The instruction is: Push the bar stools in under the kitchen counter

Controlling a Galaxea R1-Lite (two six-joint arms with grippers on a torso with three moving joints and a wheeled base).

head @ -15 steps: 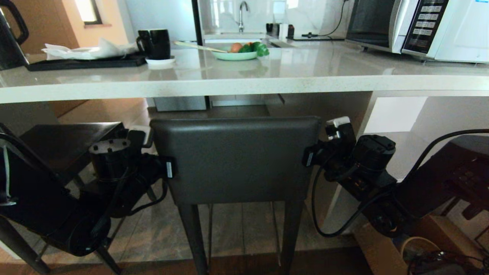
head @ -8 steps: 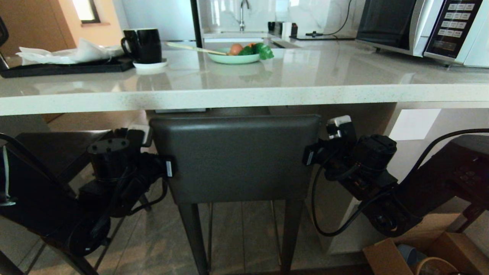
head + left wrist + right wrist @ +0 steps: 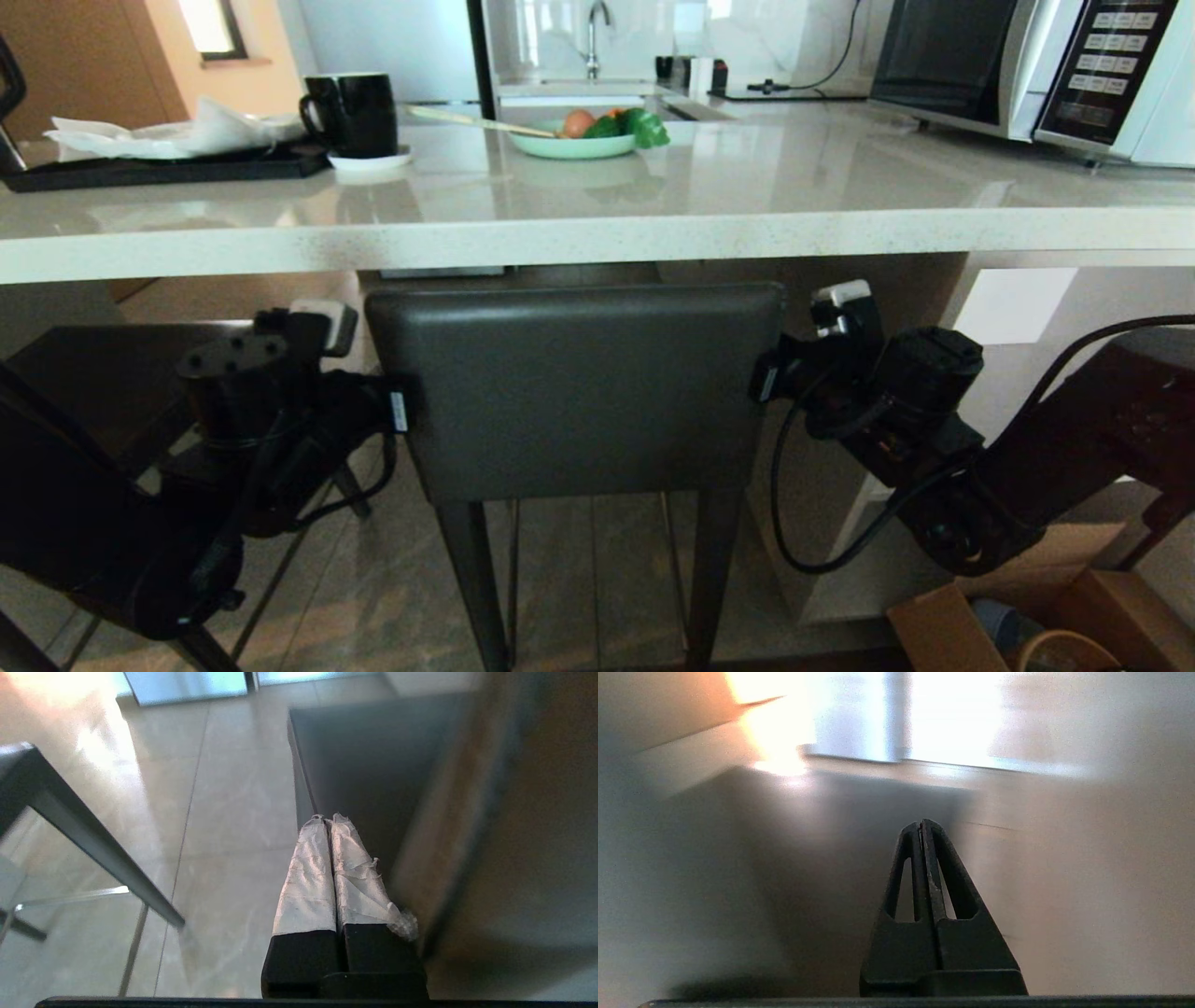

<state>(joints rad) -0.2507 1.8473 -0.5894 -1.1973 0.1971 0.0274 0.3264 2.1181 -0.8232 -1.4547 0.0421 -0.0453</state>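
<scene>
A bar stool shows its dark grey backrest (image 3: 574,392) from behind, right below the front edge of the off-white kitchen counter (image 3: 597,238). My left gripper (image 3: 400,411) is shut, its tip at the backrest's left edge. My right gripper (image 3: 761,383) is shut at the right edge. In the left wrist view the taped fingertips (image 3: 328,820) lie closed together beside the backrest (image 3: 514,858) and over the seat's edge (image 3: 364,765). The right wrist view shows closed black fingers (image 3: 920,823) with a blurred grey surface around them. The second stool's seat (image 3: 112,364) lies left, partly behind my left arm.
On the counter stand a black mug (image 3: 350,112), a black tray with paper (image 3: 168,163), a green plate of vegetables (image 3: 574,140) and a microwave (image 3: 1018,65). The counter's end panel (image 3: 840,523) rises right of the stool. Cardboard boxes (image 3: 943,635) sit on the floor at lower right.
The whole view shifted toward the counter, so its edge now sits lower and nearer. The stool's backrest stayed centred. Both grippers have slid slightly outward along the backrest's sides and remain shut.
</scene>
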